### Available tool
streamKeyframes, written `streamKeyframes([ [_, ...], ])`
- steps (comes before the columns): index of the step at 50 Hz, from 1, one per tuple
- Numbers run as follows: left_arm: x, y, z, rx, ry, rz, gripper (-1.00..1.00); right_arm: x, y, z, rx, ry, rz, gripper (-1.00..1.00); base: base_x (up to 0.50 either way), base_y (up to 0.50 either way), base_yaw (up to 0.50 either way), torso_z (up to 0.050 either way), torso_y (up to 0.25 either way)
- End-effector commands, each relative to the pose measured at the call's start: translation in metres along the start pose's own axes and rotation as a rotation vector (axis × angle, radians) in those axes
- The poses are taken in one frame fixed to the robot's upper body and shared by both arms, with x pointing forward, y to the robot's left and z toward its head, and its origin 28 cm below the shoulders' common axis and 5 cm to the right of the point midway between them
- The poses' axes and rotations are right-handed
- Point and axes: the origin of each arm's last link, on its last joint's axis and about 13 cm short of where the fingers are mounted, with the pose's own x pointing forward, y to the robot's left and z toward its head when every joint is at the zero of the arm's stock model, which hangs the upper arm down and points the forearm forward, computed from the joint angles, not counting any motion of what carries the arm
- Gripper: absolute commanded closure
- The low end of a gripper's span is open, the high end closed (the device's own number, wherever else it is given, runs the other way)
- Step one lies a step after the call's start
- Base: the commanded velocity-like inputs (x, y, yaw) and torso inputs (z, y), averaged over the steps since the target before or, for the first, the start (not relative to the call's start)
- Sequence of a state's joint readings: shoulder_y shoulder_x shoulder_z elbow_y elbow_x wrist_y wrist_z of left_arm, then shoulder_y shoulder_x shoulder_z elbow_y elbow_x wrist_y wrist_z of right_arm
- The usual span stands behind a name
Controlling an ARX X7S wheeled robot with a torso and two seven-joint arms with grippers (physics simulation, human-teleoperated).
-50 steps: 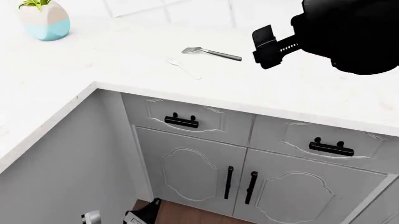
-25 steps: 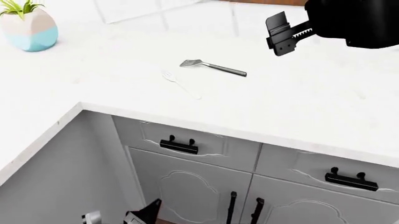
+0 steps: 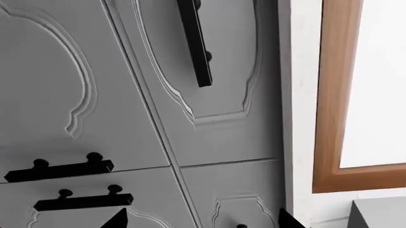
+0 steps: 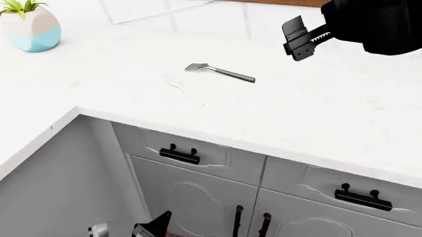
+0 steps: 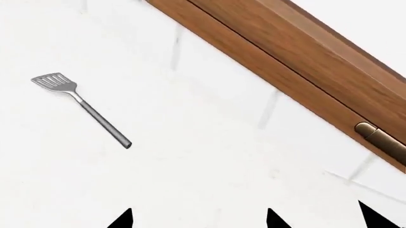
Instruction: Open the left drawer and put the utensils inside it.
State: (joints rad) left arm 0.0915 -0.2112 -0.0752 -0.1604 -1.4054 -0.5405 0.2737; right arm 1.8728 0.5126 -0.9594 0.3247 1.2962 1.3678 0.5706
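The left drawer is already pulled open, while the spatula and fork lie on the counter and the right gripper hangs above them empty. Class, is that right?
Not quite. In the head view the left drawer is shut, its front flush with the cabinet. The rest holds: the spatula and fork lie on the counter, and the right gripper hangs above it, empty.

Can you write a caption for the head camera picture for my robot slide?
Spatula and white fork wait on the counter above the closed left drawer.
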Motion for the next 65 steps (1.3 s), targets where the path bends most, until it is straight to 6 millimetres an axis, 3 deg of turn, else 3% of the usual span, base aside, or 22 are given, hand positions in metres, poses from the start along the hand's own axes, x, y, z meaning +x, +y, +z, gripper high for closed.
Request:
streamKeyframes([
  [1, -0.0003, -0.0003, 0.0008, 0.002, -0.001, 0.002, -1.00, 0.0016, 0.0043, -0.0013, -0.048, -0.013, -0.017, -1.00, 0.00, 0.00, 0.50, 0.000, 0.000],
  [13, 0.0000, 0.0000, 0.0011, -0.001, -0.001, 0.004, -1.00, 0.0038, 0.0066, -0.0041, -0.056, -0.003, -0.018, -1.00, 0.00, 0.00, 0.50, 0.000, 0.000],
  [44, -0.0001, 0.0012, 0.0011, -0.004, -0.004, 0.006, -1.00, 0.0072, 0.0099, -0.0052, -0.063, -0.021, -0.006, -1.00, 0.27, -0.01, 0.00, 0.000, 0.000],
  [65, 0.0004, 0.0029, 0.0007, -0.008, -0.003, 0.011, -1.00, 0.0102, 0.0118, -0.0068, -0.073, -0.025, -0.007, -1.00, 0.07, 0.03, 0.00, 0.000, 0.001],
])
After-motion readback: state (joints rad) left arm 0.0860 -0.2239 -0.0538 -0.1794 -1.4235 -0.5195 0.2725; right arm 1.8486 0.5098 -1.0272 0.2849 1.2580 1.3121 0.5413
